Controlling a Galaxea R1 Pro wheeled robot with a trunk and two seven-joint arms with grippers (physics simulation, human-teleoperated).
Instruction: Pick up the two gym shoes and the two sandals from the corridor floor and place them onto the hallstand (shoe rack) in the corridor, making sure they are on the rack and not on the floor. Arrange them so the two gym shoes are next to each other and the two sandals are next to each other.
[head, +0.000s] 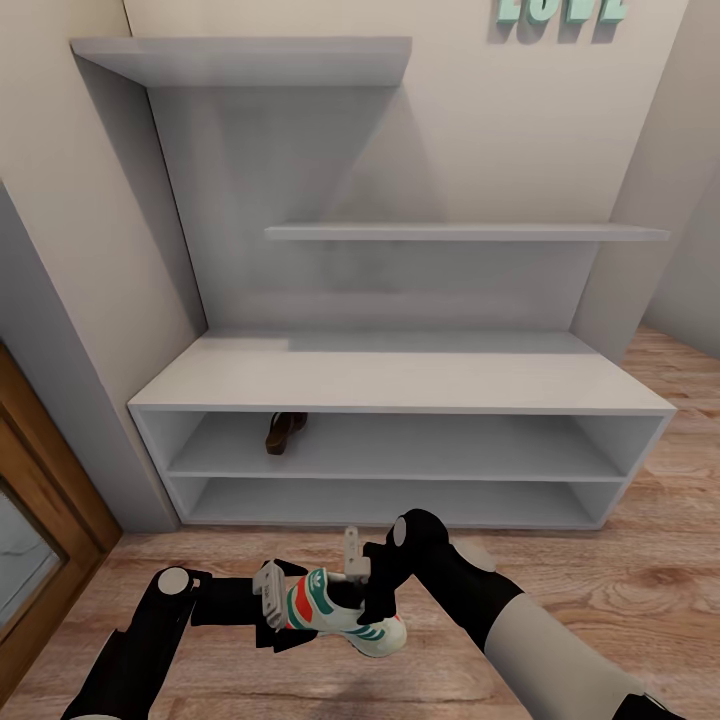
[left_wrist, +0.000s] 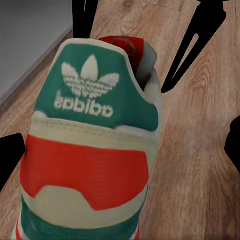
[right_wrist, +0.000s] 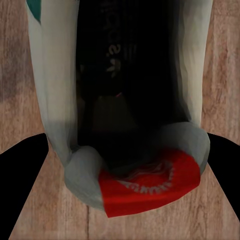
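We read teal block letters "LOVE" (head: 560, 14) on wall, top right of head view, upper halves cut by frame edge. White trefoil logo with "adidas" wordmark (left_wrist: 84, 104), mirrored, on green heel tab of gym shoe (left_wrist: 85, 165). Red tongue label (right_wrist: 152, 186) print too blurred for us.

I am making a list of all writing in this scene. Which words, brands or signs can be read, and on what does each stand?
"LOVE": teal block letters on the cream wall, tops cut off by the picture edge.
"adidas", mirrored, under a trefoil logo: green heel tab of the white lace-up gym shoe.
Round white print on the red tongue label: too blurred to read.
Pale lettering on the dark insole: unreadable.
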